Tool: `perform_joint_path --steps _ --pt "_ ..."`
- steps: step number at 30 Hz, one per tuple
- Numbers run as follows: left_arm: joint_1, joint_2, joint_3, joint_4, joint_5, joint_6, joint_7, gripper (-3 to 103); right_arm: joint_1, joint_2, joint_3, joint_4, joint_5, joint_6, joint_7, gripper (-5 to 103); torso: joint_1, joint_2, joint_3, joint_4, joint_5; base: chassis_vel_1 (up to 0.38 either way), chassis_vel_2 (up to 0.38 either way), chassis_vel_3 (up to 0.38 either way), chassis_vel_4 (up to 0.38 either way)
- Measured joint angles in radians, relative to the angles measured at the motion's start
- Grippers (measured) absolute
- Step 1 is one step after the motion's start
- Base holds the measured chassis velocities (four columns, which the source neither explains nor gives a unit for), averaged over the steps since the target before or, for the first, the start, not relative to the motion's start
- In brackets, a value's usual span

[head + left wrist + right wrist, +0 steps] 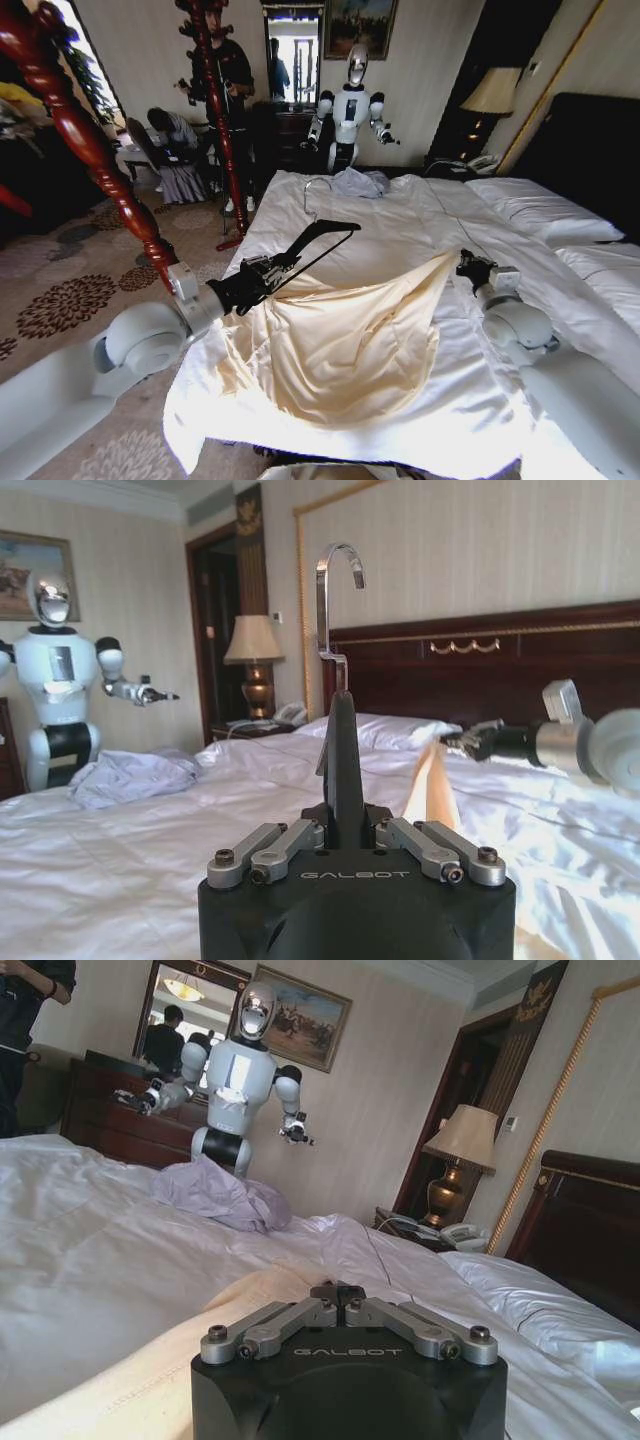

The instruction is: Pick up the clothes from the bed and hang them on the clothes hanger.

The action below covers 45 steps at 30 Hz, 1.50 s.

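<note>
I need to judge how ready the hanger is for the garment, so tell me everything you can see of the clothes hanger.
The clothes hanger is slim, black and shoulder-shaped, with a curved silver hook that looks like metal. The left gripper is shut on one end of it, holding it raised above the bed. In the left wrist view it stands edge-on, hook uppermost. The free arm points away from the cream clothes, over the white bedding.

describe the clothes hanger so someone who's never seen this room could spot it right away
Start at the wide white bed. Over its near left part, the left gripper is shut on the clothes hanger, just above the cream-yellow clothes. It is slim, black and shoulder-shaped with a curved silver hook, unlike the soft fabrics around it.
</note>
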Motion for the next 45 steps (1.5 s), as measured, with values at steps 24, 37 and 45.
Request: perform_joint_path --steps 24,37,45 --pt "-0.272 -0.143 0.475 0.124 0.103 -0.032 0.040 16 -0.033 -0.032 0.044 0.086 0.019 -0.019 0.015 0 0.000 0.000 0.000 -0.0001 0.0000 0.000 0.000 0.000 0.000" --pt "-0.299 -0.225 0.543 0.228 0.104 -0.025 0.024 16 -0.067 -0.036 0.077 0.148 0.060 -0.025 0.021 0 0.000 0.000 0.000 -0.0001 -0.0002 0.000 0.000 0.000 0.000" --pt "-0.309 -0.259 0.572 0.259 0.071 -0.022 0.018 16 -0.028 -0.031 0.036 0.174 0.088 -0.034 0.032 0 0.000 0.000 0.000 -0.0002 -0.0001 0.000 0.000 0.000 0.000"
